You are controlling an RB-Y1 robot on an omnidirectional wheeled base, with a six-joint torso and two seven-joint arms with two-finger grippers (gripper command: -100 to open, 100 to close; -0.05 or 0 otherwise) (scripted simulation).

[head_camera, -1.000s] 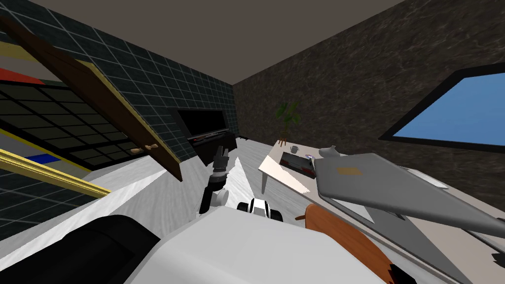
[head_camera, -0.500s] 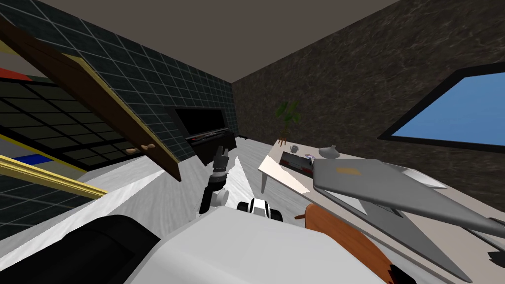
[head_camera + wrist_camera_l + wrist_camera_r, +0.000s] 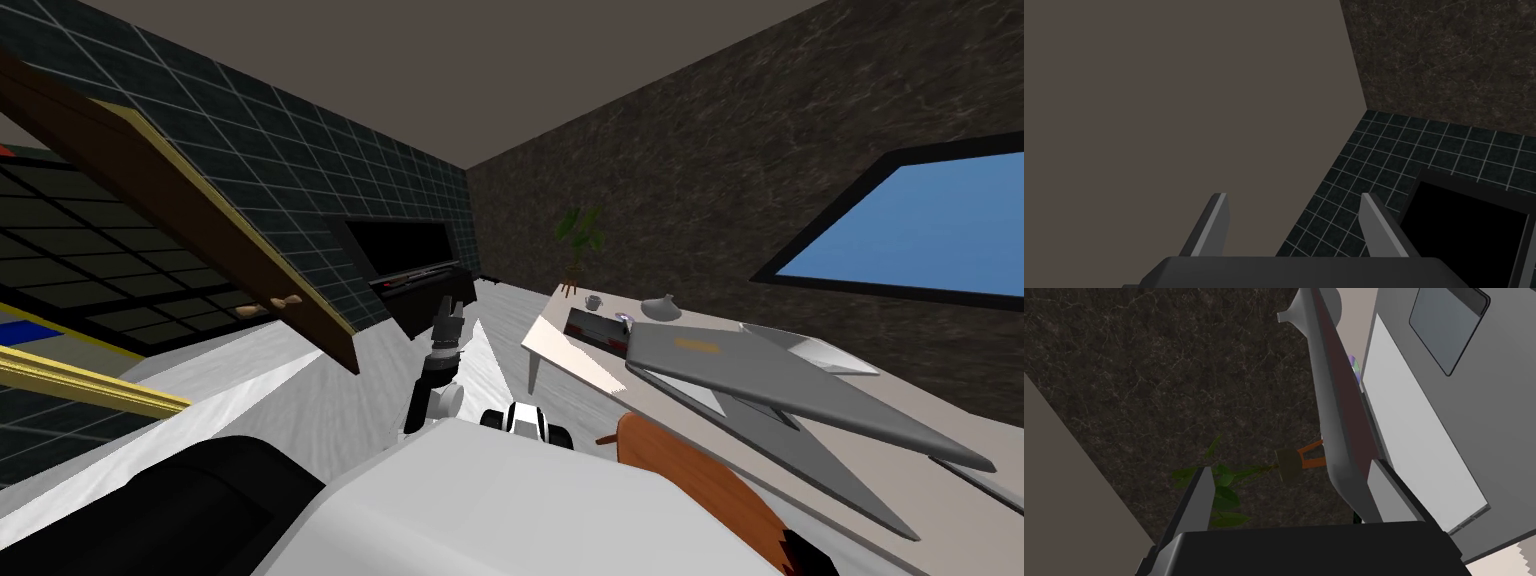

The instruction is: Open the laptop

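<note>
A long pale desk [image 3: 572, 356] runs along the dark stone wall [image 3: 700, 180]. On it sits the grey laptop [image 3: 760, 375], its lid raised partway off the base. The right jaws stand wide, the lid's edge between them, close by one finger [image 3: 1385, 489]. The left jaws, held up well apart from the desk, gape wide too.

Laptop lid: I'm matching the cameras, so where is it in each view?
Head view: the laptop lid, a grey slab, at right.
Right wrist view: edge-on, between the fingers of the open right gripper, close to one.
Left wrist view: not in it.
Shared landmark: the potted plant, in head and right wrist views.
</note>
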